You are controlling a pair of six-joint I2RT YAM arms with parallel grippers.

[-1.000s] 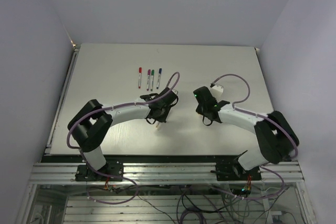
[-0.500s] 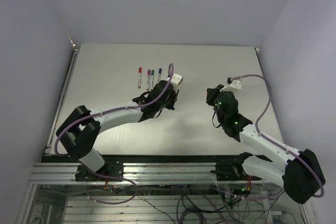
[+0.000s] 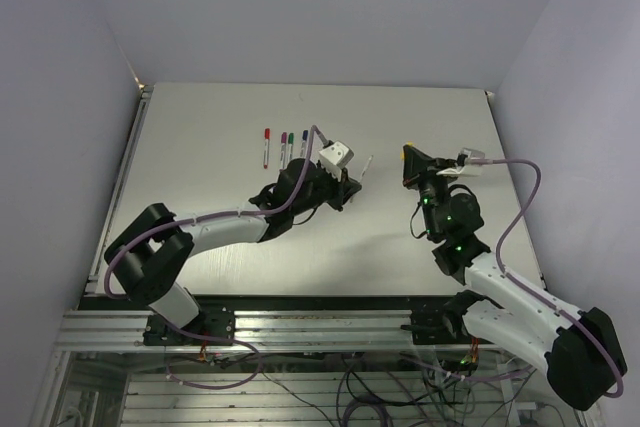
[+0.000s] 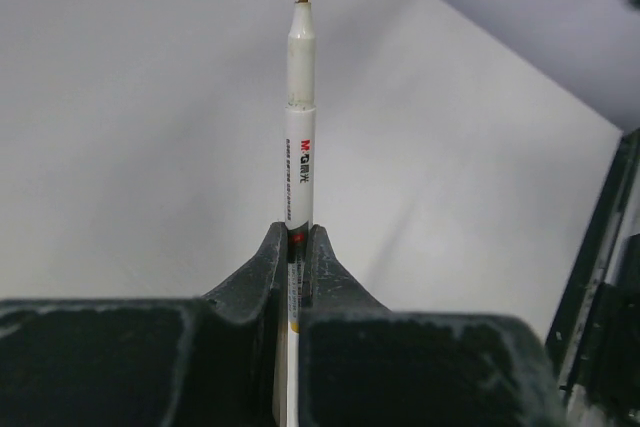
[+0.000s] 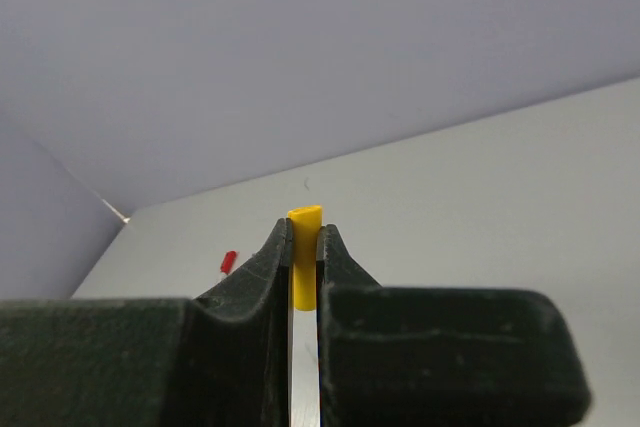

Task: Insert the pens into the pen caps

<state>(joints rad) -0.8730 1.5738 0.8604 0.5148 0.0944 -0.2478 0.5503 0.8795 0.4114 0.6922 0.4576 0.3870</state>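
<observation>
My left gripper [image 4: 298, 239] pinches the uncapped pen [image 4: 299, 127] and my right gripper [image 5: 303, 237] pinches the yellow cap [image 5: 305, 221], apart at centre frame; four pens [image 3: 285, 149] at upper left look capped, one insertion remains.

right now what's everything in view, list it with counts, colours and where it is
held pen: one, white barrel, uncapped brownish tip, raised off the table in the left jaws
held cap: one, yellow, in the right jaws
pens on table: four, white with red, purple, green and blue ends, in a row just left of centre
table: one, pale grey
metal frame: one, silver, near edge
left arm: one, black and white, jaws shut on held pen
right arm: one, black and white, jaws shut on held cap
</observation>
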